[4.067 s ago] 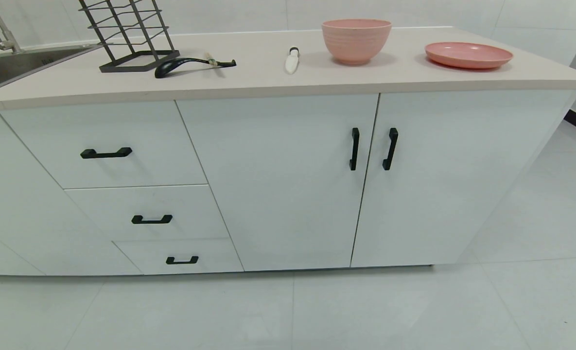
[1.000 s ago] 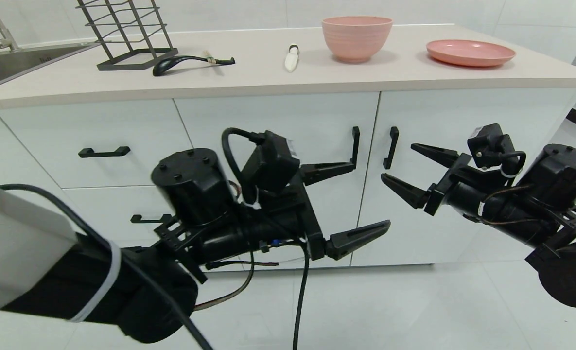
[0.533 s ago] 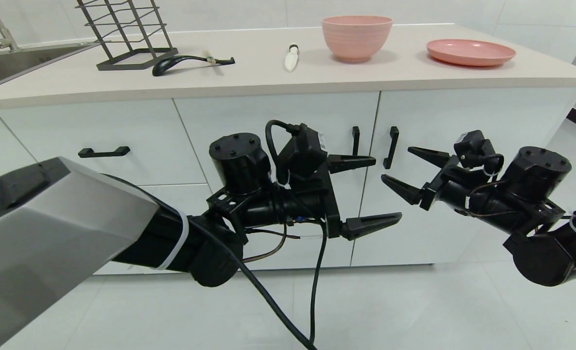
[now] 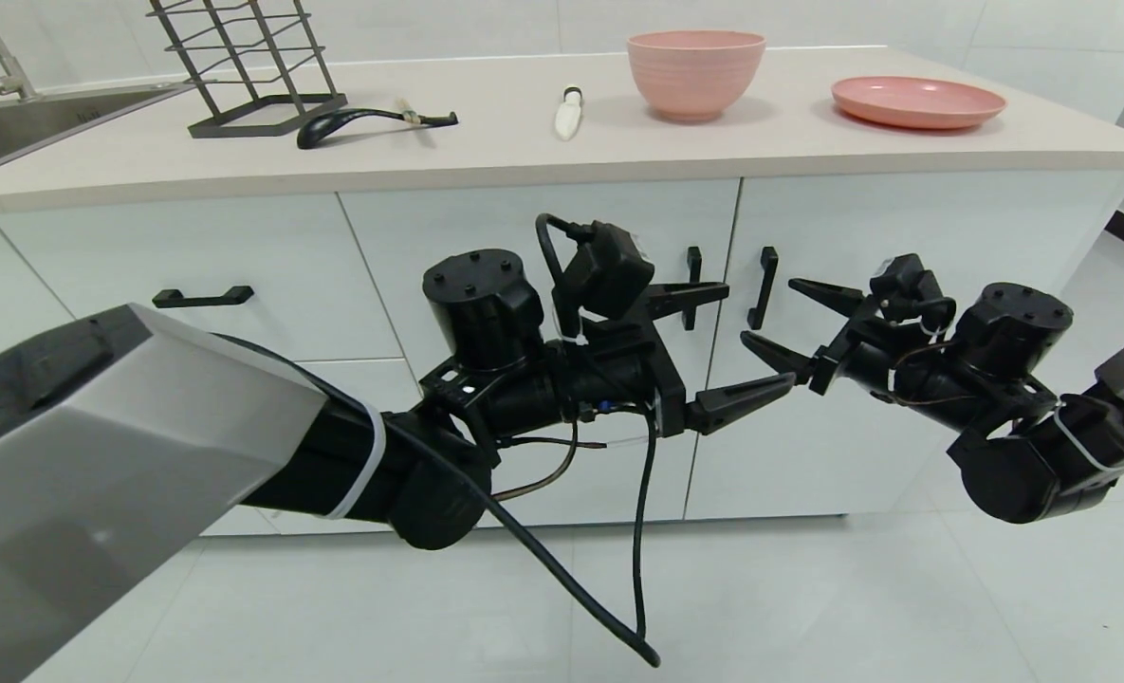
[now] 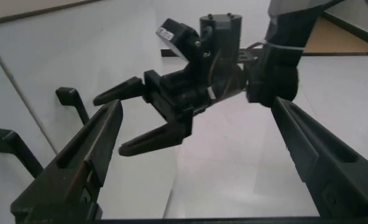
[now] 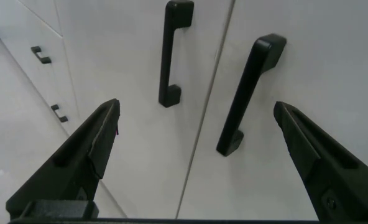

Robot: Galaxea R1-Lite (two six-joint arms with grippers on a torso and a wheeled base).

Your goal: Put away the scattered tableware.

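Head view: a pink bowl (image 4: pixel 696 71), pink plate (image 4: pixel 917 101), black spoon (image 4: pixel 362 121) and small white utensil (image 4: pixel 569 114) lie on the counter (image 4: pixel 524 156). Below, before the cupboard doors, the left gripper (image 4: pixel 756 334) and right gripper (image 4: pixel 770 310) are spread wide, empty — close together.

Left wrist view: the right gripper faces the camera, wide open.

Right wrist view: two black door handles (image 6: pixel 171 53) lie ahead.

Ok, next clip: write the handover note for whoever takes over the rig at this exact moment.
Left gripper: open, empty, in front of the cabinet doors.
Right gripper: open, empty, facing the door handles, not touching them.
Things: pink bowl, pink plate, black ladle and small white utensil lie on the countertop; wire rack stands by the sink.
Done: nothing stowed; doors shut.
Left: all of it, probably opening a door first.
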